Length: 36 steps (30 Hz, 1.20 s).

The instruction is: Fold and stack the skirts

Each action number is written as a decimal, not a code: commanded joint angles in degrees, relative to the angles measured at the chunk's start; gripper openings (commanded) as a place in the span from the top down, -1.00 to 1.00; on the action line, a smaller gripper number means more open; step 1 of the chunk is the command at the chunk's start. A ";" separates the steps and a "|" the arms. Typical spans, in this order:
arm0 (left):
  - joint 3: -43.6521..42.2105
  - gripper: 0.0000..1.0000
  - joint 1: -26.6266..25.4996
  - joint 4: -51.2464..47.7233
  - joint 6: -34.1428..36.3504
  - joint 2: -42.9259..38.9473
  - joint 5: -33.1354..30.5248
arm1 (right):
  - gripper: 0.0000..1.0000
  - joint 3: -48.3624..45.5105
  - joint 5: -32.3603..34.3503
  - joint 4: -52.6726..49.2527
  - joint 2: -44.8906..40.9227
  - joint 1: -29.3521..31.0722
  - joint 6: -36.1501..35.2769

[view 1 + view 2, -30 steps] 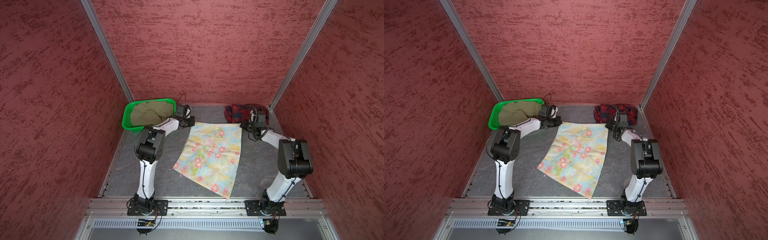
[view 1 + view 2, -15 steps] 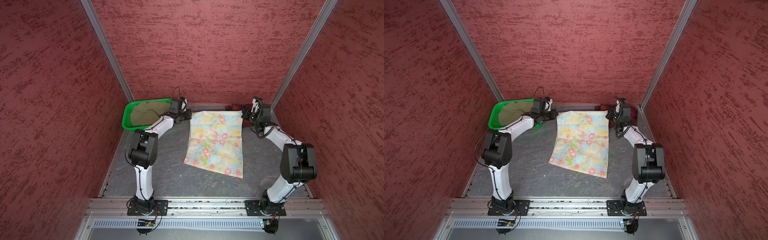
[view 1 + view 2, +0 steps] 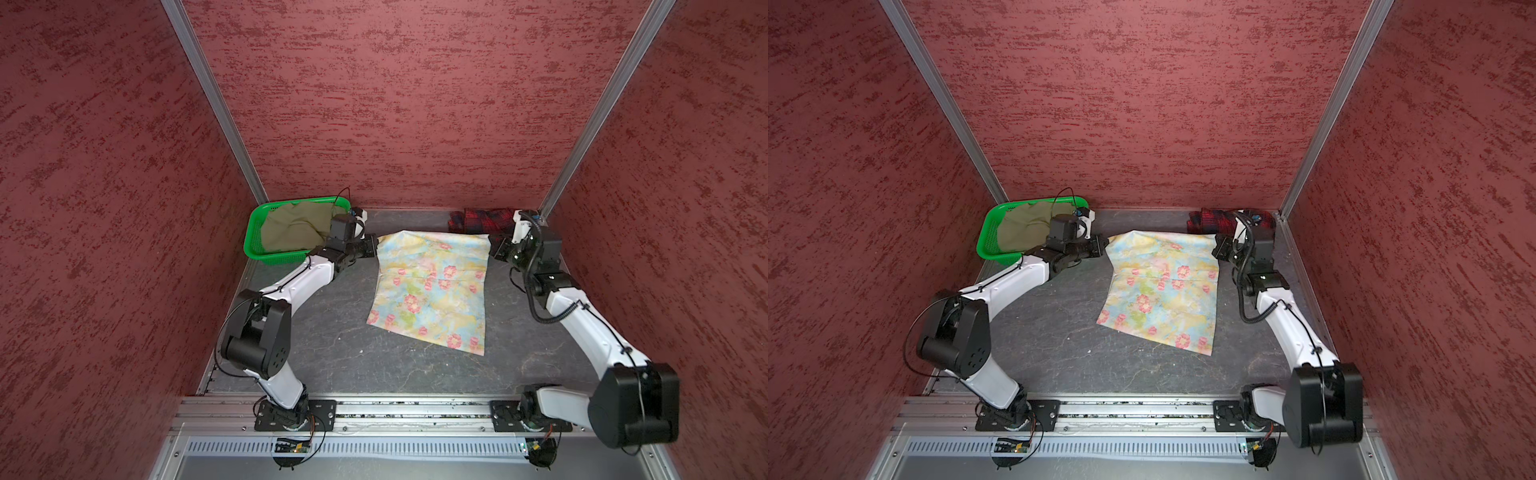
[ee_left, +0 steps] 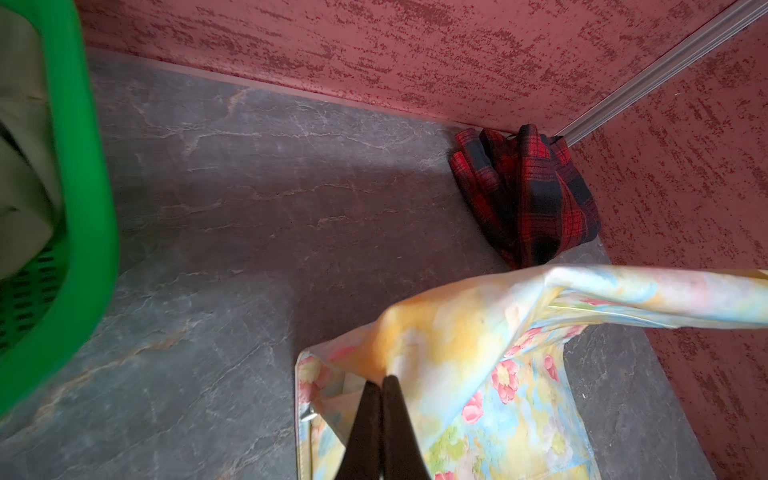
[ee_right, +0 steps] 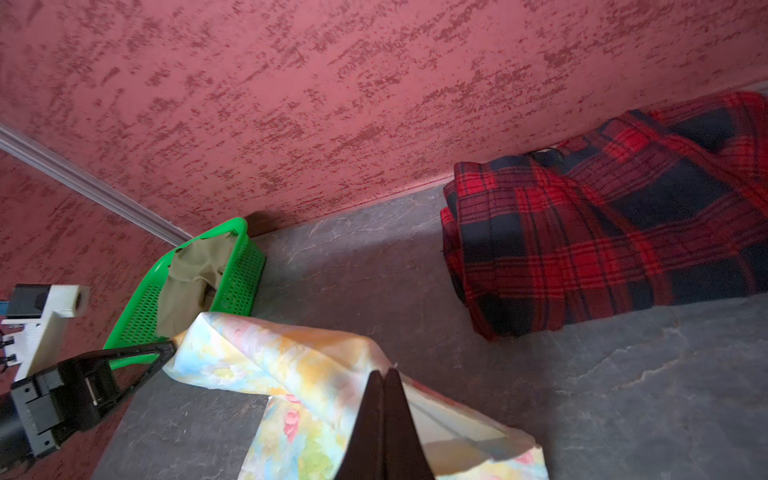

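Operator: Status of the fold-and-stack job?

Technician: Early stage, by my reading. Floral skirt (image 3: 432, 286) is the item in hand. Its far edge is raised off the surface (image 3: 332, 345) between the two arms, and the near part lies flat mid-surface. Left gripper (image 4: 381, 380) is fully closed, pinching the corner of that edge on the basket side. Right gripper (image 5: 384, 374) is fully closed on the opposite corner. No completed fold is visible in this skirt.

Operator: Other two skirts?

Technician: Plaid skirt (image 3: 482, 218) sits in the far right corner against the back wall, in a compact bundle. The right wrist view suggests a rough fold, but I cannot confirm a neat one. Olive skirt (image 3: 295, 226) lies crumpled inside the green basket (image 3: 252, 237) at the far left — not unpacked, not folded. Nothing is stacked on anything.

Operator: Remaining work?

Technician: Judged from the layout — fold the floral skirt, remove and fold the olive one, then pile all three.

Operator: Labels or markings?

Technician: None legible. No brand, tag or printed text can be read on the skirts, the basket or the arms in any view.
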 commanded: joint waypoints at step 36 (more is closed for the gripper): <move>-29.65 -0.45 -10.91 1.05 -8.78 -22.51 -17.93 | -0.35 -22.81 1.80 -27.37 -19.41 2.58 15.79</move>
